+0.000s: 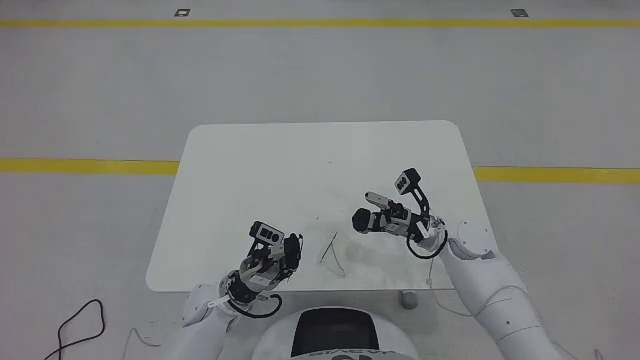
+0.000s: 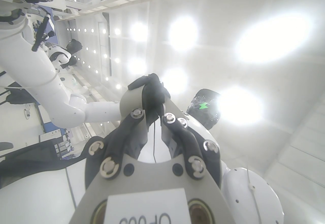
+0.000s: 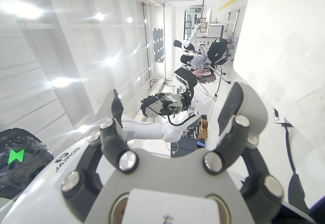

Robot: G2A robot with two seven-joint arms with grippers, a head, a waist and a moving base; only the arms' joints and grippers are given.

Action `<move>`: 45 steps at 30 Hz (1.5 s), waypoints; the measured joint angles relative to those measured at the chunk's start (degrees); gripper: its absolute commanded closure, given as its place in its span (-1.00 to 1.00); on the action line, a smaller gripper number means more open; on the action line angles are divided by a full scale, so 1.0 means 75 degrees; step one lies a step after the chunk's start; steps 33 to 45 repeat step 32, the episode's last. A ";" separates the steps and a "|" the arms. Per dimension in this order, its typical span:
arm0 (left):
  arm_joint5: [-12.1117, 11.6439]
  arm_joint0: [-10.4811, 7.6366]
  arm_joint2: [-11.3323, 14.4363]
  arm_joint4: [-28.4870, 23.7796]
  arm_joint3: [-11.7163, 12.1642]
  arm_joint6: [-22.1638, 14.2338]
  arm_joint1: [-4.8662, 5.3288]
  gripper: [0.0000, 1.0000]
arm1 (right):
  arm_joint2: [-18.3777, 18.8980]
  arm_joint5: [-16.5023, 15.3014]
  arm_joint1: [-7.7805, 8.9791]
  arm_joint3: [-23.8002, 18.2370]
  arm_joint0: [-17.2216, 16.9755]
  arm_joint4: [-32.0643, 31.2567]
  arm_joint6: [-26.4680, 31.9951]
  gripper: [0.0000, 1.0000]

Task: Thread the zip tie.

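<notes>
Left pincer (image 1: 290, 252): it is over the near left part of the bench (image 1: 300, 160). Its two fingers (image 2: 134, 100) are pressed together. A thin dark thread (image 2: 155, 138) runs down between them. I cannot tell if it is holding anything.

Zip tie (image 1: 330, 250): this thin strip lies flat on the bench between the two pincers and touches neither. Its long way runs from the near edge toward the far side, a bit slanted.

Right pincer (image 1: 360, 220): it is near the far end of the zip tie, on the right. It is wide open with nothing in it.

Next move: I think the right pincer is a little nearer. The zip tie lies to its left and lower down. It should pinch across the strip, not along it.
</notes>
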 measured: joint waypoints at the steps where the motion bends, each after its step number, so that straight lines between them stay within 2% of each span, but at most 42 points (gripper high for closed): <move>1: 0.0000 0.0000 0.0000 0.0000 0.0000 0.0000 0.0000 1.00 | 0.0000 0.0000 0.0000 0.0000 0.0000 0.0000 0.0000 -1.00; 15: 0.0001 -0.0001 0.0001 0.0000 -0.0002 0.0001 0.0000 1.00 | 0.0000 0.0000 0.0000 0.0000 0.0000 0.0000 0.0000 -1.00; 19: 0.0062 -0.0021 0.0063 -0.0214 -0.0126 0.0246 -0.0009 1.00 | 0.0000 0.0000 0.0000 0.0000 0.0000 0.0000 0.0000 -1.00; 45: 0.0045 0.0000 0.0073 -0.0345 -0.0131 0.0239 0.0000 1.00 | 0.0000 0.0000 0.0000 0.0000 0.0000 0.0000 0.0000 -1.00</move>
